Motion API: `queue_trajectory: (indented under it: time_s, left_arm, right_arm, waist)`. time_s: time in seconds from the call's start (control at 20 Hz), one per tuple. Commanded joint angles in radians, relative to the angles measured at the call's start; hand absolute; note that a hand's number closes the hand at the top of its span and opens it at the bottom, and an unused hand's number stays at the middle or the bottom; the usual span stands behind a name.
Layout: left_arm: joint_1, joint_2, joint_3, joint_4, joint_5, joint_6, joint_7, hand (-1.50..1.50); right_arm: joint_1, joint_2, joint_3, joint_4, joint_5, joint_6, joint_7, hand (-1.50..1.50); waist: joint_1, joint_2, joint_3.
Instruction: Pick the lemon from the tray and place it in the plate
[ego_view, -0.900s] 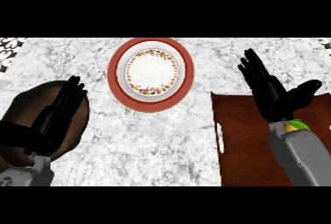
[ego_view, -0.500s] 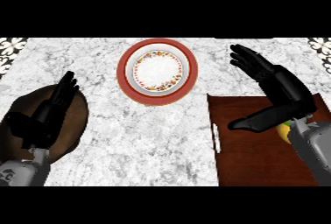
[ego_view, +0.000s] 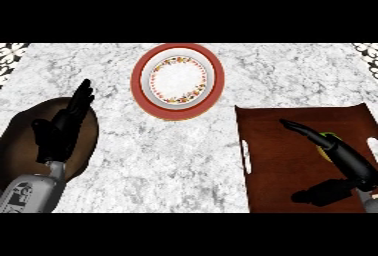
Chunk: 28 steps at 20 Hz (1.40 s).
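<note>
A plate (ego_view: 177, 80) with a red rim and a flowered white centre lies at the back middle of the marble counter. At the right sits a dark brown tray (ego_view: 284, 165). Only a yellow-green sliver of the lemon (ego_view: 327, 140) shows on it; my right hand (ego_view: 345, 159) covers the rest. That hand lies over the lemon with its fingers (ego_view: 297, 126) straight, pointing back-left, and the thumb (ego_view: 319, 192) spread wide toward the near side, so it is open. My left hand (ego_view: 63, 129) rests open at the left, fingers up.
A round dark brown pan lies under and behind the left hand at the counter's left edge. The tray has a white handle slot (ego_view: 246, 156) on its left side. Bare marble (ego_view: 170, 160) stretches between the pan and the tray.
My right hand has come down and toward the near right, from above the counter beside the plate to over the lemon on the tray. The left hand has barely moved.
</note>
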Motion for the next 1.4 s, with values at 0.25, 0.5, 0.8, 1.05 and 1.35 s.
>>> queue_trajectory:
  time_s: [0.25,0.5,0.8,1.05,1.35]
  left_arm:
    - [-0.038,-0.009,0.026,0.033,-0.009,-0.038,0.012,0.00]
    - [-0.040,-0.032,0.006,0.039,-0.043,-0.008,0.011,0.00]
    - [-0.028,-0.043,-0.002,-0.006,-0.059,0.000,0.057,0.00]
    - [-0.044,-0.078,-0.002,0.014,-0.075,-0.008,0.036,0.00]
    - [-0.064,-0.111,0.023,0.097,-0.123,-0.018,-0.040,0.00]
  right_arm:
    - [0.111,-0.144,-0.228,-0.091,0.041,-0.046,-0.193,-1.50]
    - [0.100,-0.379,-0.283,-0.129,0.098,0.074,-0.029,-1.50]
    - [0.051,-0.492,-0.279,-0.138,0.139,0.227,0.126,-1.50]
    - [0.000,-0.463,-0.242,-0.134,0.220,0.293,0.224,-1.50]
    - [-0.106,-0.327,-0.203,-0.033,0.341,0.357,0.208,-1.50]
  waist:
    - [0.007,-0.002,-0.001]
    - [0.003,-0.003,-0.003]
    - [0.024,-0.001,-0.001]
    - [0.026,0.001,-0.001]
    - [0.027,0.003,-0.001]
